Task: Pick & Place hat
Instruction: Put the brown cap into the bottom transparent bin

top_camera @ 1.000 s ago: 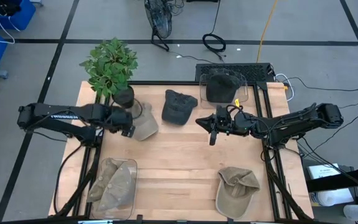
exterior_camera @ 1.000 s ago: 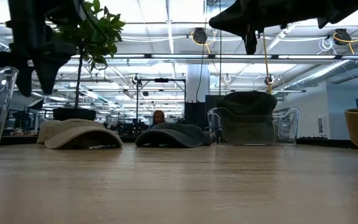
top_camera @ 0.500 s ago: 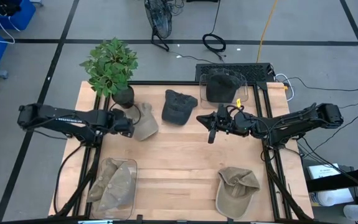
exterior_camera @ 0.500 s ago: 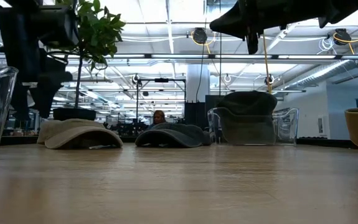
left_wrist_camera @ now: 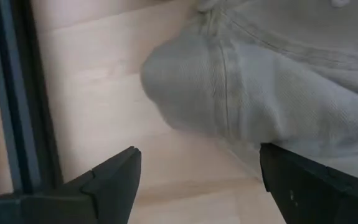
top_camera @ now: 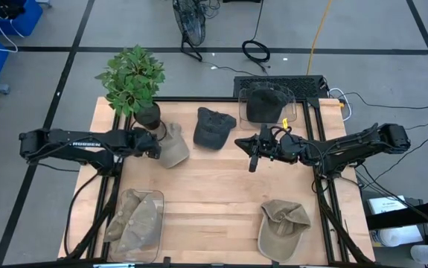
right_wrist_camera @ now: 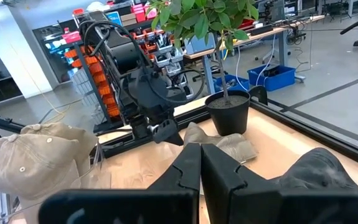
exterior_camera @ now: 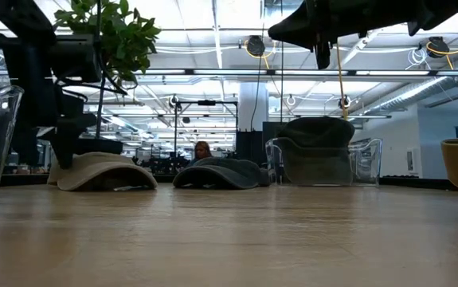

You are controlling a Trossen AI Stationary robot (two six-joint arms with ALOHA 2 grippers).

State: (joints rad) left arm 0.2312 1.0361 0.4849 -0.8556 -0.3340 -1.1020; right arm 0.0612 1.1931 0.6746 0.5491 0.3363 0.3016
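Observation:
A beige hat (top_camera: 173,147) lies crown up on the table beside the plant pot; it also shows in the low view (exterior_camera: 101,171) and the left wrist view (left_wrist_camera: 266,81). My left gripper (top_camera: 152,146) is open and low at the hat's left edge (left_wrist_camera: 197,158), with one finger on the bare wood and the other by the brim. My right gripper (top_camera: 252,158) is shut and hovers high over the table's middle (exterior_camera: 318,54). A dark grey hat (top_camera: 214,128) lies farther right. My left gripper comes at the beige hat's left edge (left_wrist_camera: 166,93) slanting down from the table's left. One finger (left_wrist_camera: 303,180) stands right by the brim. I cannot tell whether it touches the cloth.
A potted plant (top_camera: 133,80) stands just behind the left gripper. A clear bin (top_camera: 267,104) with a dark hat sits at the far edge, and another clear bin (top_camera: 135,222) with a beige hat sits near left. One more beige hat (top_camera: 282,227) lies near right.
My left gripper has come down toward the table at the beige hat's left edge, staying open. The hats and the right arm have kept still.

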